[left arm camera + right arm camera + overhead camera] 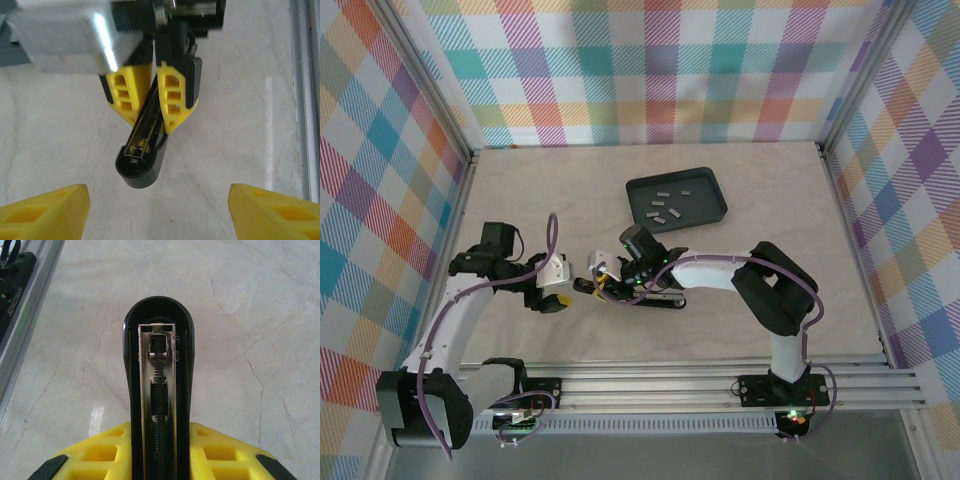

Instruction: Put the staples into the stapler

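My right pincer [603, 287] is clamped narrow on the black stapler [583, 287], near the middle of the table [550, 190] and a little to the left. In the right wrist view its yellow fingers [100, 455] press against both sides of the stapler [157, 340]. The rounded end of the stapler points away from that camera. Its metal channel lies open and face up, with a coiled spring running along it.

My left pincer [565, 292] sits just left of the stapler's rounded end, facing it but apart from it. Its jaws stand wide and hold nothing. In the left wrist view my own yellow fingertips [45, 212] sit at the bottom corners. Between and beyond them the stapler [140, 165] points toward that camera, gripped by the right pincer [152, 107] from the far end. Whether the stapler rests on the table or is lifted off it I cannot tell.

The staples [658, 209] are several short grey strips scattered in a dark tray [705, 200]. The tray lies farther back on the table, right of centre and well apart from both pincers. The strips lie loose on its floor, most of them toward its left half.
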